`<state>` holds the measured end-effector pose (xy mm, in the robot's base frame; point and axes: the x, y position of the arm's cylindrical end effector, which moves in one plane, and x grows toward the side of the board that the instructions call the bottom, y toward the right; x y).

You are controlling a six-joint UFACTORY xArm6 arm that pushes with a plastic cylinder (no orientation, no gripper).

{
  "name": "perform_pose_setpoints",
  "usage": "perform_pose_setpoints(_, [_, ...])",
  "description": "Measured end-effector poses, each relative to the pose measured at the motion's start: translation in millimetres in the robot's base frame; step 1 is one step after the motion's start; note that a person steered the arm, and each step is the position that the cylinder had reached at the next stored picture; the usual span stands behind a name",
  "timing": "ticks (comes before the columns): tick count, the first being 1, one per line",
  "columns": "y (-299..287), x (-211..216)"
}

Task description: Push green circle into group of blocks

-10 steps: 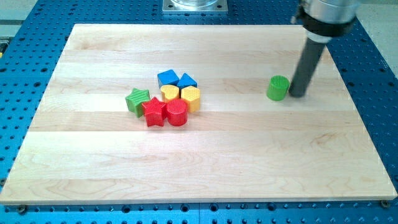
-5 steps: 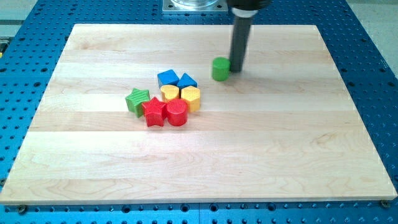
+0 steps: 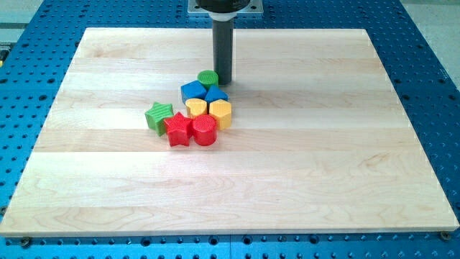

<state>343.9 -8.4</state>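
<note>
The green circle (image 3: 208, 78) rests against the top of the group of blocks, touching the two blue blocks (image 3: 193, 91) (image 3: 215, 94). My tip (image 3: 223, 80) is just to the right of the green circle, touching or nearly touching it. Below the blue blocks lie a yellow block (image 3: 196, 107) and a yellow hexagon (image 3: 221, 113). A red star (image 3: 177, 129) and a red circle (image 3: 204, 130) sit at the bottom of the group. A green star (image 3: 158, 116) is at its left.
The wooden board (image 3: 302, 173) lies on a blue perforated table (image 3: 431, 65). The arm's metal base (image 3: 225, 7) is at the view's top centre, just beyond the board's top edge.
My tip has swept from the right toward the left, pushing the green circle across the board until it meets the blue blocks at the top of the group.
</note>
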Motion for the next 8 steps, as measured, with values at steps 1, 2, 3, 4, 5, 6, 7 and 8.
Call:
perform_pose_setpoints(1, [22.4, 32.5])
perform_pose_setpoints(2, [-7.0, 34.5])
perform_pose_setpoints(3, [-43.3, 20.1])
perform_pose_setpoints(4, [-29.5, 9.0])
perform_pose_setpoints(5, [-32.7, -40.1])
perform_pose_setpoints(6, [-93.5, -33.1])
perform_pose_setpoints(7, [-134.1, 12.7])
perform_pose_setpoints(8, [-129.2, -12.6])
